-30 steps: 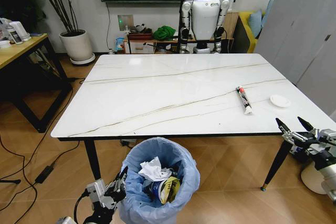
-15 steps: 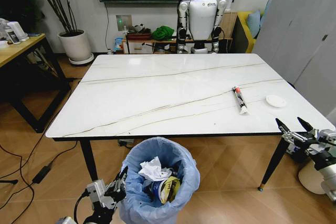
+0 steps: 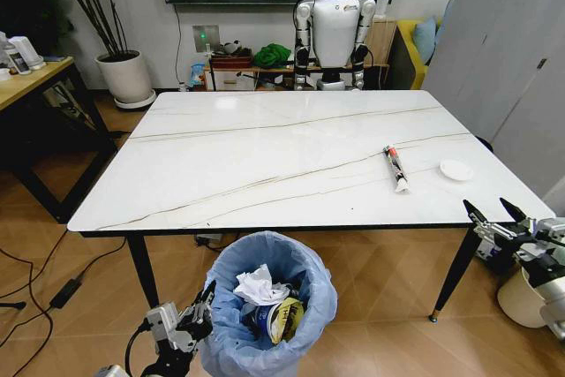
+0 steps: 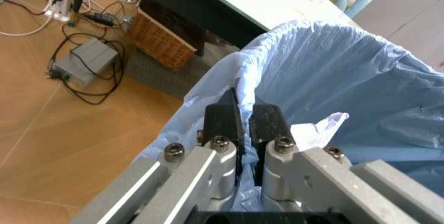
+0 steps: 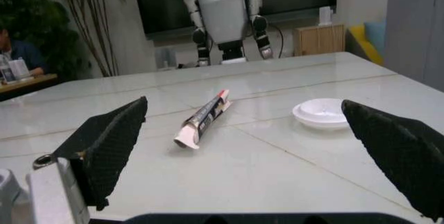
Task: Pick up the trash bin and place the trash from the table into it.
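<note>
Left gripper point(image 4: 239, 125) pinched shut on the bag-lined rim of the trash bin point(image 3: 269, 306), held low in front of the counter point(image 3: 265, 156); right gripper point(image 3: 496, 215) spread wide, empty, off the counter's right corner. Two items left on top, near the right edge: one slim tube point(image 3: 394, 168), stiff & light, prob. best taken across its middle; one white disc point(image 3: 455, 169), flat, likely slippery, edge-grab only. One bin, already part full.
</note>
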Tool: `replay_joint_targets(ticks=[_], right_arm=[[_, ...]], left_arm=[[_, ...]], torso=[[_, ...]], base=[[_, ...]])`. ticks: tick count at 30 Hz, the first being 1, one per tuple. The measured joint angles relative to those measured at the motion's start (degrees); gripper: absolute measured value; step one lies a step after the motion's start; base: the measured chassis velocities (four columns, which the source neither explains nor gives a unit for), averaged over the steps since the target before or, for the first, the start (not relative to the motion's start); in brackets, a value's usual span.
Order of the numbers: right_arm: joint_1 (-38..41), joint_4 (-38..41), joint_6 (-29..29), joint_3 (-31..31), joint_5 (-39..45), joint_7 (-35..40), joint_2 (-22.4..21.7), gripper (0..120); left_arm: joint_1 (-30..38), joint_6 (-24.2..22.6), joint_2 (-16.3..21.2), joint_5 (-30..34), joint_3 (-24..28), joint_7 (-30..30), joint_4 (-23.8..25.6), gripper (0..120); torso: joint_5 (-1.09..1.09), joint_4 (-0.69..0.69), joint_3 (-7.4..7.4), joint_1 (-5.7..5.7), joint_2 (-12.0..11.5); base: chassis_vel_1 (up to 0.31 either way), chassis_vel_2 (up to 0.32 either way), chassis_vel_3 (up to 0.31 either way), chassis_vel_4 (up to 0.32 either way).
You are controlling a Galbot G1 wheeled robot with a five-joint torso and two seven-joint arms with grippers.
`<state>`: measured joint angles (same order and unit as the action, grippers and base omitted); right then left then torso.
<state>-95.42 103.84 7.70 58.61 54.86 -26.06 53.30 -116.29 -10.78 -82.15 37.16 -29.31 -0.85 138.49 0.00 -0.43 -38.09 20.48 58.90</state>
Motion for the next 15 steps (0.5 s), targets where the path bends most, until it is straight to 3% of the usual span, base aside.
replay_joint_targets(ticks=[15], right_arm=[[0.10,-0.13,0.02,-0.12,0.02,0.11,-0.26,100]], left_arm=[[-0.03,0.00,0.03,-0.04,0.06,0.00,-0.05,0]], torso=[[0.00,0.00,0.00,0.00,0.00]], base=[[-0.052,-0.047,0.040,0.046]])
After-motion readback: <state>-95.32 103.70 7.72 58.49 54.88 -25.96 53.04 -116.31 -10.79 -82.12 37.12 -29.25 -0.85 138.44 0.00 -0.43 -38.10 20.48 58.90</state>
